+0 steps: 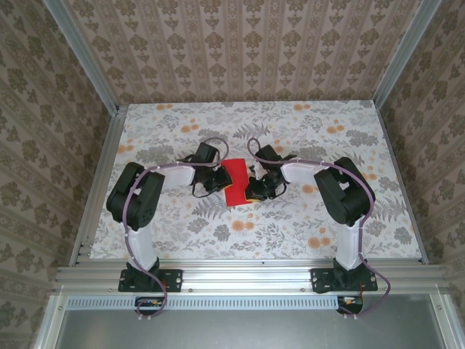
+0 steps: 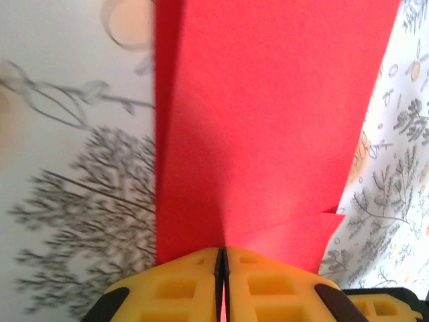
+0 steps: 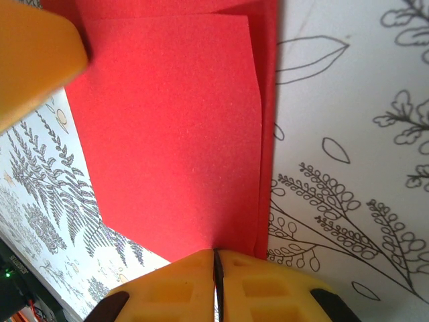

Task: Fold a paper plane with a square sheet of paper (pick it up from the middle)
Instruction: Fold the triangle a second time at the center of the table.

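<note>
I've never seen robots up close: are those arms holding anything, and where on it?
Neither holds the partly folded red paper: the left arm's closed fingers touch the top of it on one side, the right arm's closed fingers on the opposite side.

The sheet of paper [image 1: 234, 182] lies on the table [image 1: 305, 222] between left claw [image 1: 217, 182] and right claw [image 1: 255, 190] (each touching it).

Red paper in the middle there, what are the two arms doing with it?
The two arms are partway through folding the red sheet of paper on the flowered table. The left gripper is shut on nothing and touches the top of the sheet from one side, and the right gripper is shut on nothing and touches it from the opposite side. Both are low at the table. The sheet already carries folds: overlapping layers and an angled flap show in both wrist views. It is not yet a finished plane.
</note>
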Controlling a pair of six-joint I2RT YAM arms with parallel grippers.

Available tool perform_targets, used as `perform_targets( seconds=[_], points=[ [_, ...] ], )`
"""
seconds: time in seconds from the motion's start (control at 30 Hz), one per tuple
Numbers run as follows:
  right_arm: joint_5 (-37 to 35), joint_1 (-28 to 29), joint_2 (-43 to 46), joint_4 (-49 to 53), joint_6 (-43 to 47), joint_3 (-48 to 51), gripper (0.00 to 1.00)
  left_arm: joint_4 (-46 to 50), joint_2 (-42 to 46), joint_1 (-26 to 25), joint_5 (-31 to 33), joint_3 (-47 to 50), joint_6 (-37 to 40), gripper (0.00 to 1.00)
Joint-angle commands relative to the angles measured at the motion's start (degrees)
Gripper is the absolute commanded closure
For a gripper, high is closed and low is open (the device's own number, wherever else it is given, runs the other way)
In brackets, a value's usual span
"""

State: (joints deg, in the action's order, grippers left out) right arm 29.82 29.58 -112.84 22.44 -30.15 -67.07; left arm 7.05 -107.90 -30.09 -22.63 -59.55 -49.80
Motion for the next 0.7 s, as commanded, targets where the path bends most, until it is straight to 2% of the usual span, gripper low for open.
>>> perform_targets(
  seconds=[0.0, 0.2, 0.33, 0.5, 0.67],
  points=[
    [-5.22, 0.63, -1.71, 6.04, -0.23, 2.87, 0.89, 4.17, -1.56, 2.85, 5.58, -1.07, 3.71, 0.87],
    [-5.02, 0.93, -1.77, 5.56, -0.73, 2.55, 0.89, 3.79, 0.09, 3.55, 4.32, -1.66, 6.34, 0.86],
    [-4.77, 0.99, -1.75, 5.34, -1.06, 2.47, 0.89, 0.86, 4.36, 3.46, 0.82, -0.67, 6.77, 0.83],
    [-4.56, 1.09, -1.58, 5.07, -1.62, 2.49, 0.9, -3.31, 8.6, 0.73, -1.92, 2.48, 4.92, 0.81],
    [-4.51, 1.09, -1.7, 5.07, -1.93, 2.64, 0.95, -6.38, 6.61, -3.42, -3.02, 4.09, 1.67, 0.83]
  ],
)
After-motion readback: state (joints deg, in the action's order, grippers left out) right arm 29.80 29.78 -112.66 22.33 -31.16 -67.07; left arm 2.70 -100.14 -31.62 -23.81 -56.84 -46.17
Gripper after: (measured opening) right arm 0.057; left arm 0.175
